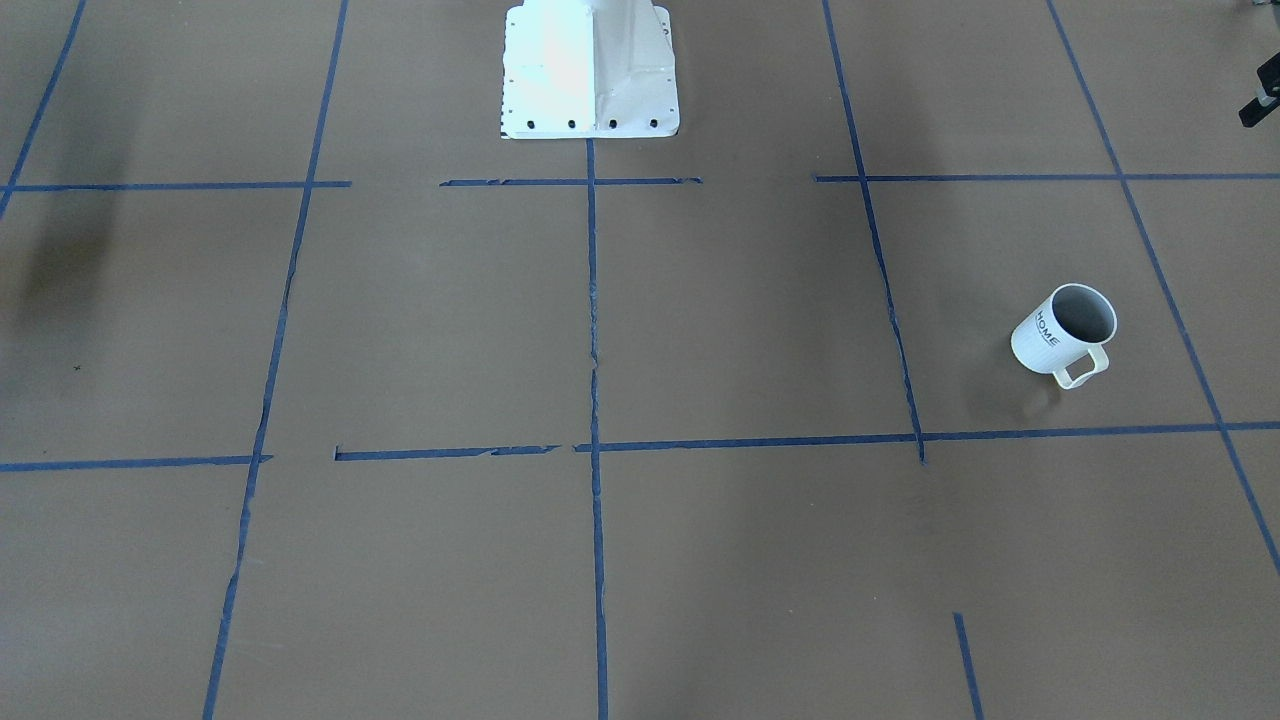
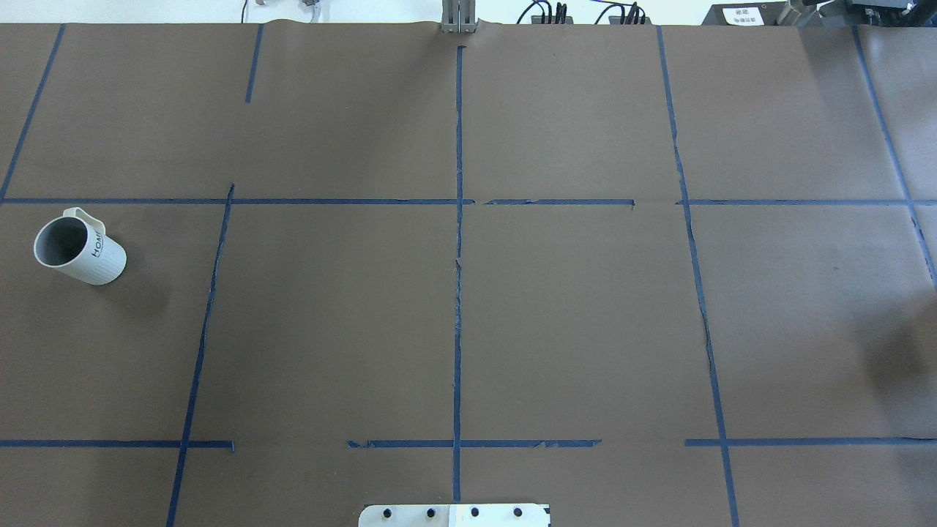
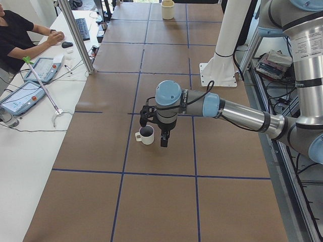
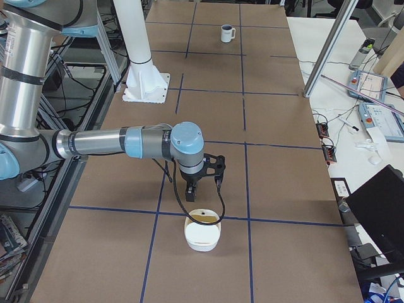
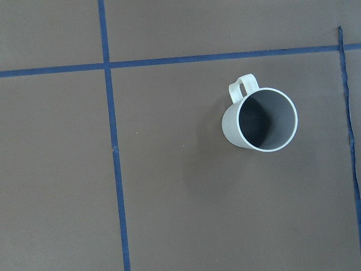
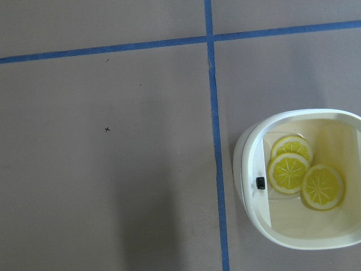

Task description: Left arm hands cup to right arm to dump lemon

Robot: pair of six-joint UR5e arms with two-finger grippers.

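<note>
The white "HOME" cup (image 1: 1063, 333) stands upright on the brown table, also in the overhead view (image 2: 79, 251). In the left wrist view the cup (image 5: 259, 119) shows a bare grey inside, handle toward the top. In the exterior left view my left gripper (image 3: 154, 130) hangs just above the cup (image 3: 146, 134); it is open. In the exterior right view my right gripper (image 4: 203, 188) hangs above a white bowl (image 4: 202, 237); it is open. Three yellow lemon slices (image 6: 299, 178) lie in that bowl (image 6: 251, 164). No fingers show in either wrist view.
The white robot pedestal (image 1: 590, 70) stands at the table's robot side. Blue tape lines (image 2: 458, 293) divide the brown surface into squares. An operator (image 3: 15, 35) sits at a side desk with tablets, beside a metal post (image 3: 75, 35).
</note>
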